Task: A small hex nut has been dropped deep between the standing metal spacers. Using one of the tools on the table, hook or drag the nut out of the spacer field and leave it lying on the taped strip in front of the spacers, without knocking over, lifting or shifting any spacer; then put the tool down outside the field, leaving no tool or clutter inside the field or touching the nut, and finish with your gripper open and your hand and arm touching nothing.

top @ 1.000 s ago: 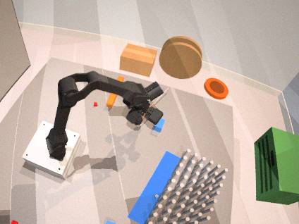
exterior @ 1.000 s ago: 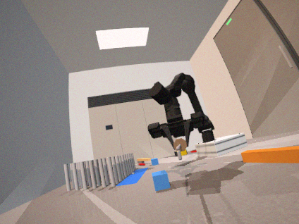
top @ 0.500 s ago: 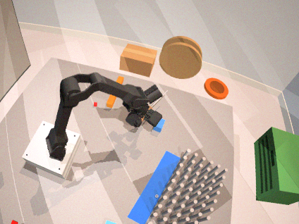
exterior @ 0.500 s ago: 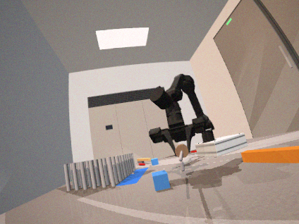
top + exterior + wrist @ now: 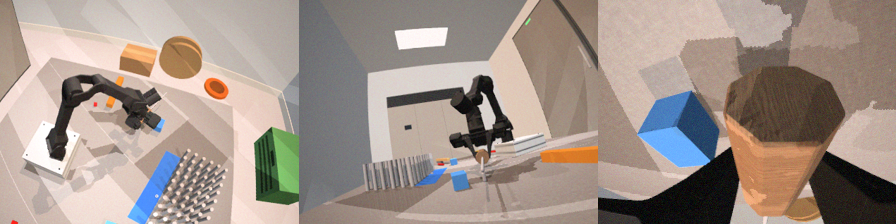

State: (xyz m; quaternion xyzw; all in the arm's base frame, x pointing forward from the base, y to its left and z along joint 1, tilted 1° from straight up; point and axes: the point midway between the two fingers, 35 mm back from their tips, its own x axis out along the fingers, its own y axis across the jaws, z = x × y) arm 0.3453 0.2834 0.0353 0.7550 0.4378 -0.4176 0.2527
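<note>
The hex nut (image 5: 156, 196) shows as a small pale ring on the blue taped strip (image 5: 145, 208) (image 5: 432, 177), in front of the standing metal spacers (image 5: 226, 170) (image 5: 383, 176). The spacers in view look upright. My gripper (image 5: 149, 110) (image 5: 481, 156) (image 5: 772, 151) is shut on a tool's wooden handle (image 5: 785, 160). The tool's thin pale metal rod (image 5: 482, 165) points away from the hand, toward the exterior camera. The tool is well outside the spacer field. The far end of the rod is hidden in the wrist view, and I cannot tell whether it touches the table.
A blue block (image 5: 159, 125) (image 5: 460, 180) (image 5: 678, 130) lies close beside the gripper. An orange bar (image 5: 574, 155) and a small red cube (image 5: 95, 104) lie nearer the arm's base. A cardboard box (image 5: 137, 63), an orange ring (image 5: 208, 92) and a green cabinet (image 5: 282, 169) stand farther out.
</note>
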